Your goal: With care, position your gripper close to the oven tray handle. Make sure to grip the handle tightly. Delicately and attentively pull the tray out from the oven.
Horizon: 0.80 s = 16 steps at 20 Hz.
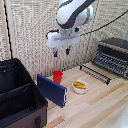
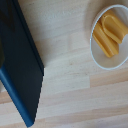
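In the exterior view my gripper hangs high above the table with its blue-tipped fingers apart and nothing between them. It is above the red cup, far to the exterior view's left of the oven. The oven stands at the right edge, grey-silver with a dark top. The tray, a rack of thin rods, shows at its front. The oven tray handle, a long thin dark bar, runs low along the front edge. The wrist view shows no fingers.
A blue flat box leans by the big open black case; it also shows in the wrist view. A white bowl of yellow pieces sits on the wooden table and appears in the wrist view.
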{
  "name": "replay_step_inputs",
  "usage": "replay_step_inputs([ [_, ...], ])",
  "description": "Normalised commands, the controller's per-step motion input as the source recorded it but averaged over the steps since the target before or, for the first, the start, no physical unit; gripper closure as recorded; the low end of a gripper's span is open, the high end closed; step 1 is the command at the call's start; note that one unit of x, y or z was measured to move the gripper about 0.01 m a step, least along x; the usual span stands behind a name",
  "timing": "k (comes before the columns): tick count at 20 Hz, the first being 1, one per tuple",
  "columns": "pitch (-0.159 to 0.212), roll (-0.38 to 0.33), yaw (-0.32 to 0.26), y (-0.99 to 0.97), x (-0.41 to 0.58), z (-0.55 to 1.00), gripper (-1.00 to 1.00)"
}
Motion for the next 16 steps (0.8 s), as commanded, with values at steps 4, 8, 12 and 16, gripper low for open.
replay_step_inputs([
  [4, -0.038, -0.257, 0.128, -0.21, 0.0, -0.05, -1.0],
  [8, -0.027, -0.362, 0.104, -0.24, 0.0, 0.0, -1.0],
  [12, -0.017, -0.351, 0.102, -0.22, 0.0, 0.0, -1.0],
  [16, -0.019, -0.344, 0.095, -0.29, 0.0, 0.0, -1.0],
])
